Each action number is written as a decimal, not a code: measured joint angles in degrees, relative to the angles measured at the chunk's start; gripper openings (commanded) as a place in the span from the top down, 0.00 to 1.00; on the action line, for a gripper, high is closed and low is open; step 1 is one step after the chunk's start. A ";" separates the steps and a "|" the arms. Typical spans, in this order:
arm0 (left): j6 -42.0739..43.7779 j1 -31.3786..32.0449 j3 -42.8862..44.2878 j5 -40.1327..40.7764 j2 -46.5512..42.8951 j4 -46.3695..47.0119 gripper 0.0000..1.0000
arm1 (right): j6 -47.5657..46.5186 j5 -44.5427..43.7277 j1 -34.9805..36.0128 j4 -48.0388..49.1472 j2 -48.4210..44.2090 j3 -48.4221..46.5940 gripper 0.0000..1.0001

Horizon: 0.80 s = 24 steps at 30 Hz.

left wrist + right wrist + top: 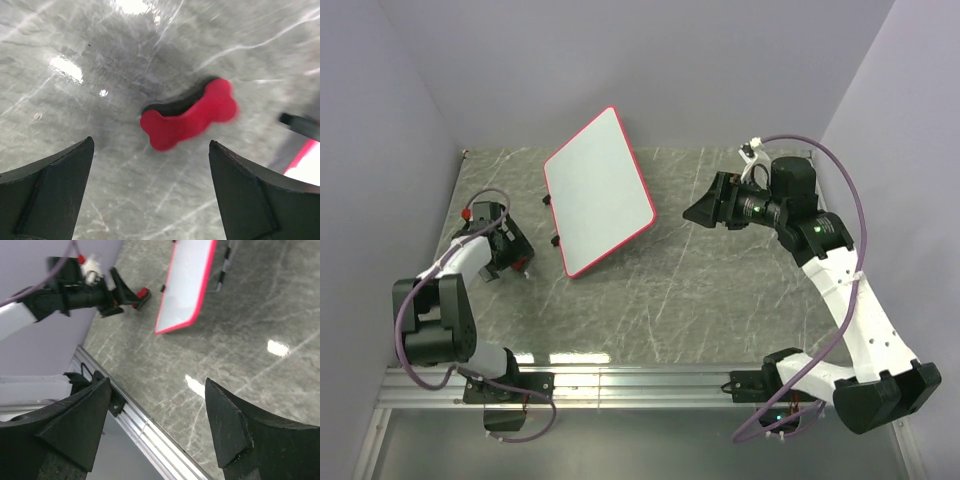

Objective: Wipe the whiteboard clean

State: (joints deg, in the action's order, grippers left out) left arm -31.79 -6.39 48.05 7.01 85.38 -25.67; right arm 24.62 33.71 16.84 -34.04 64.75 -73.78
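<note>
Whiteboard (597, 190) untouched; left tool (151, 155) wide open.

In the top view the white-shelled, black-jointed left arm (450, 275) stands at 8 o'clock. It is folded at a black elbow, with the forearm running toward 1 o'clock. Its black two-finger left gripper (152, 195) tips downward, fingers spread wide apart with nothing between them.

The matching right arm (855, 310) rises from 5 o'clock toward 11 o'clock. Its wrist is bent so the black right gripper (157, 425) points to 9 o'clock, fingers likewise spread and gripping nothing.
</note>
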 measured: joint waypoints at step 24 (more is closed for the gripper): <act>-2.58 4.39 36.72 -3.41 -15.30 -15.74 0.01 | 7.10 -16.83 0.00 -7.56 -30.29 12.00 0.17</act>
State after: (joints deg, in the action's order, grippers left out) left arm -34.37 -2.00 84.77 3.60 70.08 -41.41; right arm 31.73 16.88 16.84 -41.60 34.46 -61.78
